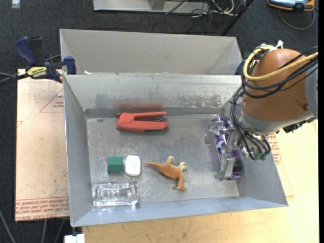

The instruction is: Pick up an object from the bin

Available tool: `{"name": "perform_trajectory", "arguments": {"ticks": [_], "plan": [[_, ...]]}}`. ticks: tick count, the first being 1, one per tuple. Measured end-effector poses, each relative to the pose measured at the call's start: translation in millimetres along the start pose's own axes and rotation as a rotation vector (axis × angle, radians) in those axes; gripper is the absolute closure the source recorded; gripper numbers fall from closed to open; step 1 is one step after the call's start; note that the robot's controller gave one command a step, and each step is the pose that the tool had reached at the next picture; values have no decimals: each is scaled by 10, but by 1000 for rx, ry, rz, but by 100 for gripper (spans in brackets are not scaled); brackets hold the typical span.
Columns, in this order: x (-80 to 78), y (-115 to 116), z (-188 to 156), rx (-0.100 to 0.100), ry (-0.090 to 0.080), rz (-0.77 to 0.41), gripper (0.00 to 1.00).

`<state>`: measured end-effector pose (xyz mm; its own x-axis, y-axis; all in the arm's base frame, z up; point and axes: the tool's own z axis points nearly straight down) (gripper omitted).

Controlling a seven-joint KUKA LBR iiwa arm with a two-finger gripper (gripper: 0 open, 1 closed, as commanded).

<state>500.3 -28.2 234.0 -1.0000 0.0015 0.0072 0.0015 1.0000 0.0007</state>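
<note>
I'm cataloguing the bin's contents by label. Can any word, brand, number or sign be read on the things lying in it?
No text can be read on any of them.
Red hand tool: no lettering visible.
Green block: plain.
White piece: plain.
Orange toy dinosaur: no markings.
Clear plastic box: any embossing is too faint to read.

Bin [76,151] count: five loose items, one of each kind.
- 1 red hand tool [142,121], along the back wall.
- 1 green block [115,165], toward the left wall.
- 1 white rounded piece [132,165], just beside the green block.
- 1 orange toy dinosaur [170,169], mid-floor, nearer the front edge.
- 1 clear plastic box [115,194], front left corner.
</note>
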Motion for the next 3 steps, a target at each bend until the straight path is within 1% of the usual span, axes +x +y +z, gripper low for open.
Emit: {"name": "perform_trajectory", "arguments": {"ticks": [1,2,3], "plan": [[-14,0,-42,0,-8,-1,0],[-65,367,388,1,-14,15,0],[-126,576,718,-2,-7,-38,0]]}}
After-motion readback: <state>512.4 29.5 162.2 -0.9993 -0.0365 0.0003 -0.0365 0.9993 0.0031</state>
